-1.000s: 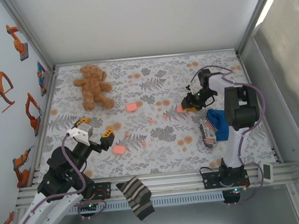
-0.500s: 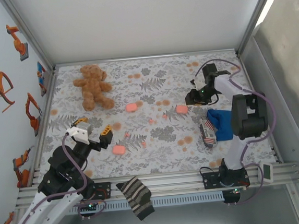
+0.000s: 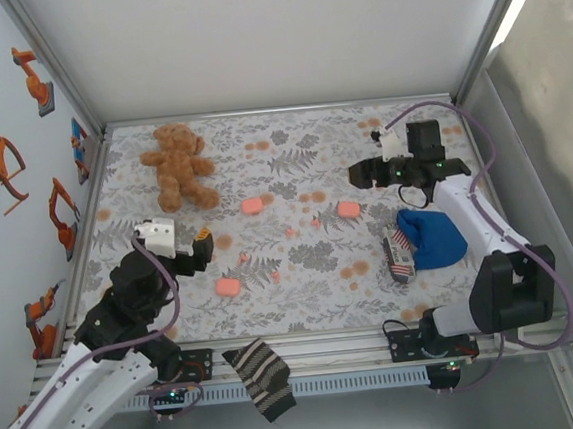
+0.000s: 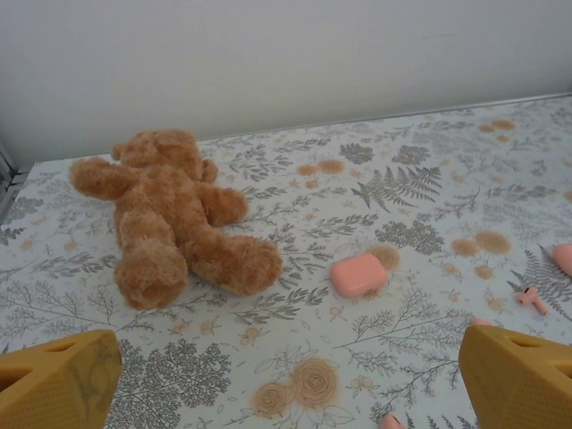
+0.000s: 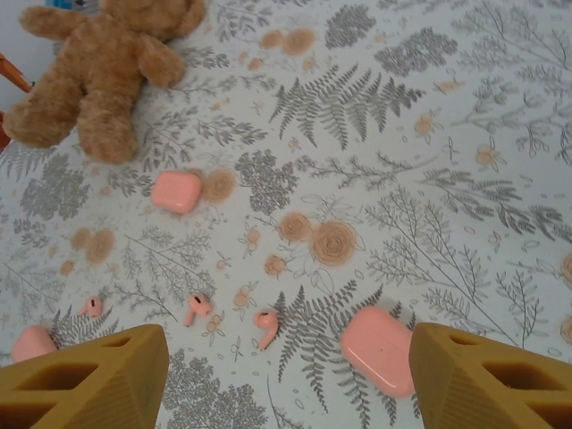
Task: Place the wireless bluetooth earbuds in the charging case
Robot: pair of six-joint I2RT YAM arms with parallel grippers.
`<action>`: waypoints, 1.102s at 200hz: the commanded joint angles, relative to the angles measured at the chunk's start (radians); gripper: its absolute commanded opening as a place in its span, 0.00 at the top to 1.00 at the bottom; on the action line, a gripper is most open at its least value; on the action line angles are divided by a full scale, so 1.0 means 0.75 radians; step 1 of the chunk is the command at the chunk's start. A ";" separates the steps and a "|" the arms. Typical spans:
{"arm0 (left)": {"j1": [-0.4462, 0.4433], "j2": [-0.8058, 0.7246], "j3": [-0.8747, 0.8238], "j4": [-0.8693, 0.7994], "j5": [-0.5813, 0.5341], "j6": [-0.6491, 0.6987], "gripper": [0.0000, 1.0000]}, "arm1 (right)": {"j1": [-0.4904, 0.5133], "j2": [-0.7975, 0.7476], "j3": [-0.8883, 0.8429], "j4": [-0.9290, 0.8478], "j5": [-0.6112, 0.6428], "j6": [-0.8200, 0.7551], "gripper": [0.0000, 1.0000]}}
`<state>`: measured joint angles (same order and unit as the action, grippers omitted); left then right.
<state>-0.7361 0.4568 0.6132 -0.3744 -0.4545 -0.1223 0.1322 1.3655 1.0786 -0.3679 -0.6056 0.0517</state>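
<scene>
Three closed pink charging cases lie on the floral cloth: one [image 3: 347,209] by the right arm, one [image 3: 253,205] near the bear, one [image 3: 227,286] near the left arm. Tiny salmon-pink earbuds [image 3: 316,222] [image 3: 291,232] lie loose between them. In the right wrist view, two earbuds [image 5: 266,327] [image 5: 197,307] and a third [image 5: 91,307] lie left of the nearest case [image 5: 380,350]. My right gripper [image 5: 286,384] [image 3: 356,176] hovers open above them, empty. My left gripper [image 4: 286,384] [image 3: 181,242] is open wide and empty, with a case [image 4: 358,274] and an earbud [image 4: 533,299] ahead of it.
A brown teddy bear [image 3: 177,164] lies at the back left. A blue cloth [image 3: 431,237] and a striped packet [image 3: 398,253] sit at the right, near the right arm. A striped sock [image 3: 261,377] hangs over the front rail.
My right gripper has opened, left the pink case on the cloth and drawn back and up toward the rear right. The left arm has shifted slightly left.
</scene>
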 commanded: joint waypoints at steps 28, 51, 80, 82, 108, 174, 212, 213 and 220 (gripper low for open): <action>0.092 0.140 0.142 -0.155 0.066 -0.058 0.04 | 0.127 -0.138 -0.093 0.180 -0.053 -0.306 0.13; 0.225 0.140 0.142 -0.180 0.159 -0.068 0.04 | 0.267 -0.139 -0.052 0.049 0.066 -0.624 0.02; 0.480 0.158 0.155 -0.216 0.431 -0.139 0.04 | 0.353 -0.035 0.056 0.001 0.085 -0.741 0.01; 0.497 0.162 0.155 -0.218 0.450 -0.142 0.04 | 0.358 -0.027 0.066 -0.005 0.088 -0.752 0.01; 0.692 0.217 0.166 -0.239 0.689 -0.181 0.04 | 0.463 0.143 0.194 -0.092 0.146 -0.912 0.01; 1.012 0.300 0.215 -0.333 1.014 -0.135 0.04 | 0.671 0.647 0.589 -0.331 0.389 -1.228 0.01; 1.062 0.280 0.169 -0.310 1.055 -0.134 0.04 | 0.702 0.874 0.770 -0.348 0.374 -1.299 0.02; 1.061 0.279 0.166 -0.308 1.056 -0.134 0.04 | 0.703 0.883 0.777 -0.351 0.376 -1.302 0.02; 1.061 0.271 0.155 -0.299 1.054 -0.137 0.04 | 0.709 0.928 0.817 -0.378 0.385 -1.315 0.02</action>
<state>0.0532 0.6796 0.7502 -0.5991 0.2771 -0.2321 0.6525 1.9862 1.5902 -0.5884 -0.3458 -0.8558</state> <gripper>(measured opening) 0.962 0.986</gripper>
